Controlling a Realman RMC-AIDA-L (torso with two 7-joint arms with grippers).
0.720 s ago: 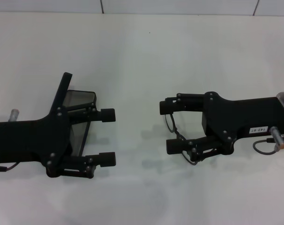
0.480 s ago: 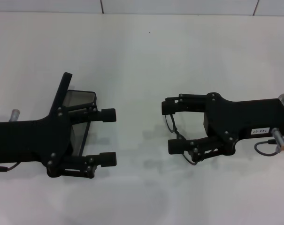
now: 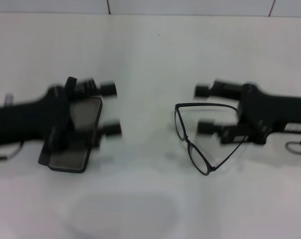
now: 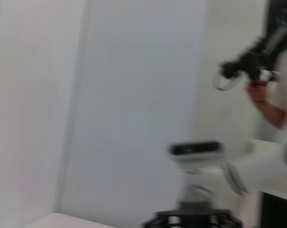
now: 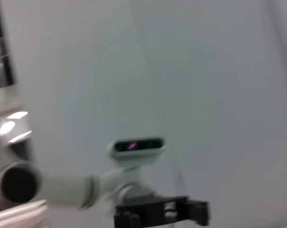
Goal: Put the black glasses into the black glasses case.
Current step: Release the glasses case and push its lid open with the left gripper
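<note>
The black glasses (image 3: 186,140) lie unfolded on the white table, right of centre, lenses toward the middle and temple arms pointing right. My right gripper (image 3: 203,109) is open above the temple arms, just right of the lenses, holding nothing. The black glasses case (image 3: 73,154) lies open at the left, grey lining up, its lid standing along the left side. My left gripper (image 3: 110,109) is open over the case's right side, the arm crossing it. Neither wrist view shows the glasses or the case.
The white table (image 3: 150,59) runs back to a tiled wall edge at the far side. A faint oval shadow lies near the front edge. The wrist views show pale walls and the other arm with its wrist camera.
Both arms have moved toward the far side and drawn back outward, blurred by motion. The right gripper has uncovered the glasses; the left has uncovered more of the open case.
</note>
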